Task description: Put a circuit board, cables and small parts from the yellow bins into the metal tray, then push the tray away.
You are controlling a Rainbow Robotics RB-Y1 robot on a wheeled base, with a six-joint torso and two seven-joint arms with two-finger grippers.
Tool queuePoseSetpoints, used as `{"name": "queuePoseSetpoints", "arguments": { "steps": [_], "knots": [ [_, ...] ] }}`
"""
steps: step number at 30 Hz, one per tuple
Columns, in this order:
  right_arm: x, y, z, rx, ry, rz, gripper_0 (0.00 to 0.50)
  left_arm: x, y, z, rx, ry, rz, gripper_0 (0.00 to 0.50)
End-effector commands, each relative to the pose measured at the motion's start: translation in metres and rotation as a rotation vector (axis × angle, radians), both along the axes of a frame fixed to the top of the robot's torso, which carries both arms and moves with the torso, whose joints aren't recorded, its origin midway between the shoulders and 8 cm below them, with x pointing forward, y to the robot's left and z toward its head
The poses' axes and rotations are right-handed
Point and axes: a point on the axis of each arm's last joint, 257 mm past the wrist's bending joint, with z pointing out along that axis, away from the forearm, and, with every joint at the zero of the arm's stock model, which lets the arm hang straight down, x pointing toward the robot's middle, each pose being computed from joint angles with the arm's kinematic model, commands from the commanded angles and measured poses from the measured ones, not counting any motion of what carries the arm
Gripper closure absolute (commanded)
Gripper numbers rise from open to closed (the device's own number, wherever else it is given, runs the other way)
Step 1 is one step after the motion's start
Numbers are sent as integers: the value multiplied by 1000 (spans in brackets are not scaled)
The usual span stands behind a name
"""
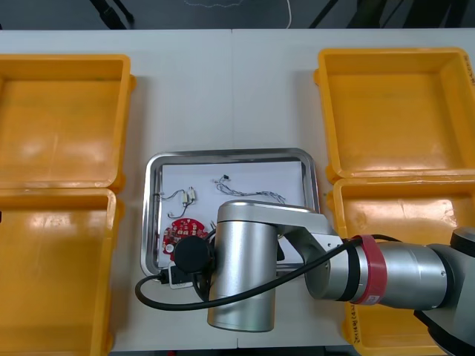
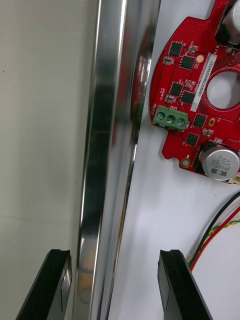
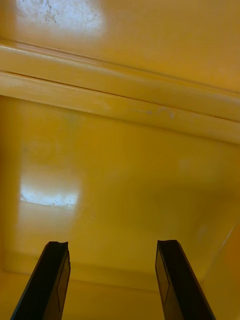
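At the shiny rim of the metal tray (image 2: 107, 125), the right gripper (image 2: 114, 260) stands open astride it, near the round red circuit board (image 2: 185, 85). The left gripper (image 3: 112, 250) hangs open over a glossy yellow bin (image 3: 120, 175).

A: Where is the tray (image 1: 230, 153)?
B: Middle of the table (image 1: 223, 89), between paired bins (image 1: 59, 122) at left and right.
A: In it?
B: The circuit board (image 1: 182, 228) at the near left; cables (image 1: 249, 194) behind it.
A: And above?
B: The right hand (image 2: 117, 260) straddles a tray rim beside the board; the left hand (image 3: 112, 250) hangs over a bin floor.
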Motion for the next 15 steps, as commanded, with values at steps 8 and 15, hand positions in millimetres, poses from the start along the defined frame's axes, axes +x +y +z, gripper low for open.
{"name": "queuePoseSetpoints", "arguments": {
  "steps": [8,15],
  "knots": [
    [-9,12,-11,9,-6,18,0,-7,13,8,90,13,-96,0],
    [-6,10,-15,0,-5,7,0,-7,13,8,90,13,-96,0]
  ]
}}
